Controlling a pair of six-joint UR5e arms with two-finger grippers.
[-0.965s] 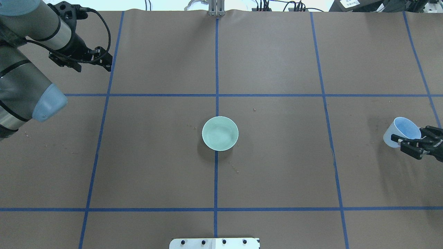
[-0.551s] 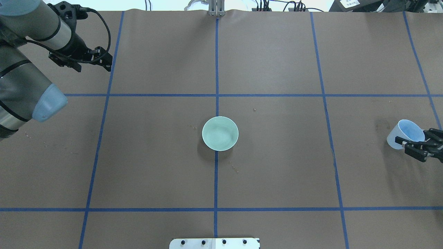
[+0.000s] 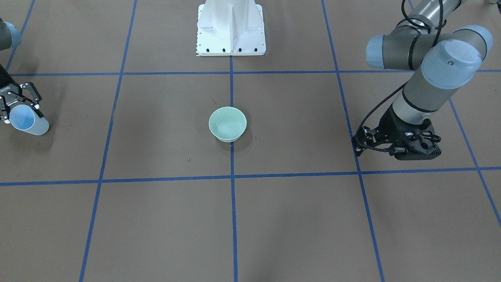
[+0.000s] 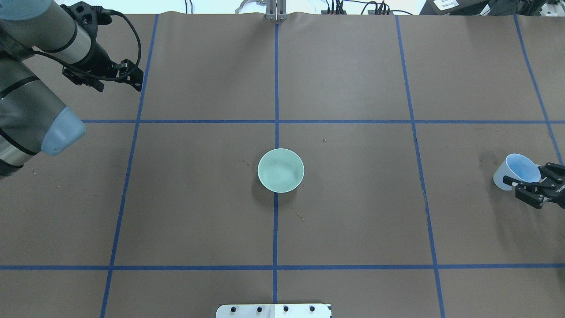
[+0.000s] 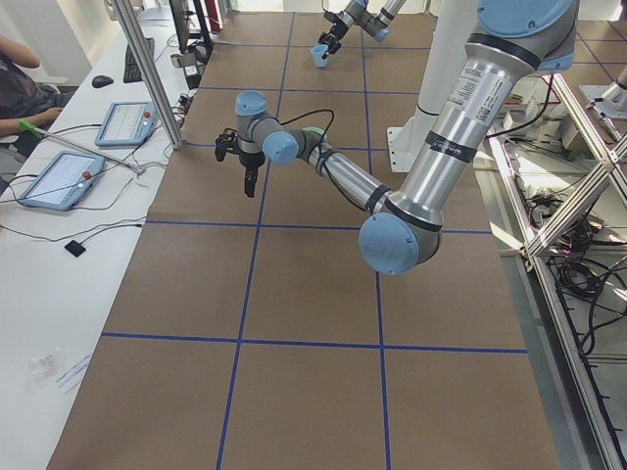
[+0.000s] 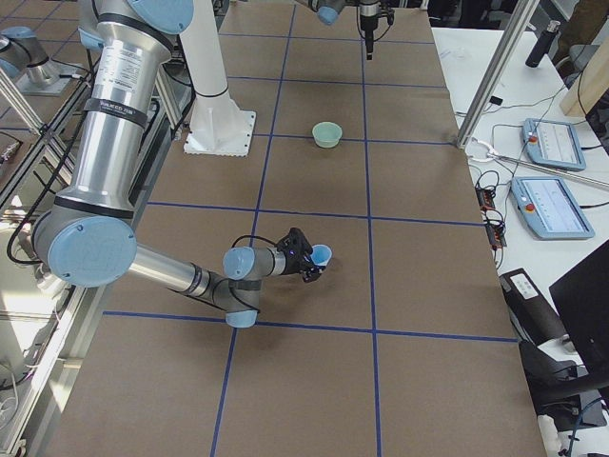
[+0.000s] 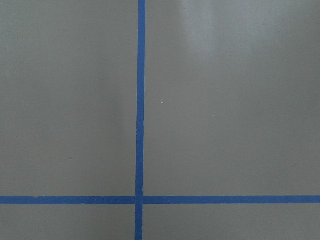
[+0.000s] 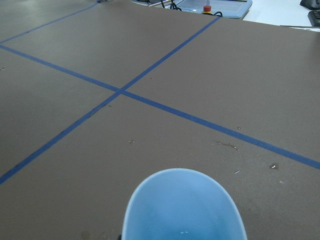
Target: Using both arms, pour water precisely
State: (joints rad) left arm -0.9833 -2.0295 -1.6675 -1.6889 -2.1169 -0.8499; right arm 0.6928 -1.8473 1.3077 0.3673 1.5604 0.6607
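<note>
Far left, the left gripper [image 4: 132, 78] hangs over the brown surface [image 4: 198, 207]; I cannot tell how its fingers sit. In the middle, 1 green bowl [image 4: 260, 171] holds faintly shiny water [image 4: 282, 171]. Far right, the right gripper [image 4: 512, 183] pinches an upright blue cup [image 4: 520, 168] between its fingers.

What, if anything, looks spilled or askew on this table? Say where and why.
The blue cup is held upright in the right gripper, far from the green bowl. Small specks dot the brown table cover near the bowl; whether they are droplets cannot be told.
</note>
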